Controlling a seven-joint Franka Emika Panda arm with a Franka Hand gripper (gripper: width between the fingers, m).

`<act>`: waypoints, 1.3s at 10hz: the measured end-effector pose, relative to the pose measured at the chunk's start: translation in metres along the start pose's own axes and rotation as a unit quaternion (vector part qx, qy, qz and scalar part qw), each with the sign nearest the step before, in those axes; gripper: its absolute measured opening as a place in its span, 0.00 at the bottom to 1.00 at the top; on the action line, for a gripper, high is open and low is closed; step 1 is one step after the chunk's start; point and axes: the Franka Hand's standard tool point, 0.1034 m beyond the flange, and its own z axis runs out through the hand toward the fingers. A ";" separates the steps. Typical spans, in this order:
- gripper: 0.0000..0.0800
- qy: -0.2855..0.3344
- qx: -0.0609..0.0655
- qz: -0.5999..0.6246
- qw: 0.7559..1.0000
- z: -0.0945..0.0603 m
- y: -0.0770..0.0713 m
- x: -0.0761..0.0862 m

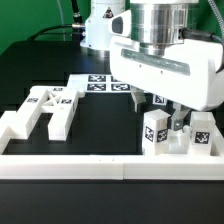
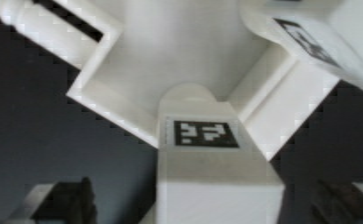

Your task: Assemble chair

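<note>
End effector [image 2: 196, 200] apart, astride tagged bar [image 2: 210, 165] in wrist view, H-shaped piece [image 1: 58, 115] only in exterior view

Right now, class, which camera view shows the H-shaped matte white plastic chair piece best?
The exterior view: the H-shaped matte white plastic chair piece lies whole and unobstructed there. The wrist view shows only close-up white bars; I cannot tell it among them.

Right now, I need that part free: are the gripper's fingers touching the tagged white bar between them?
Apart. The wrist view shows a dark gap on each side between the tagged white bar and the fingers of the gripper.
</note>
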 end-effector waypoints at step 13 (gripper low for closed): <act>0.81 0.005 -0.005 -0.507 0.862 -0.001 0.000 0.002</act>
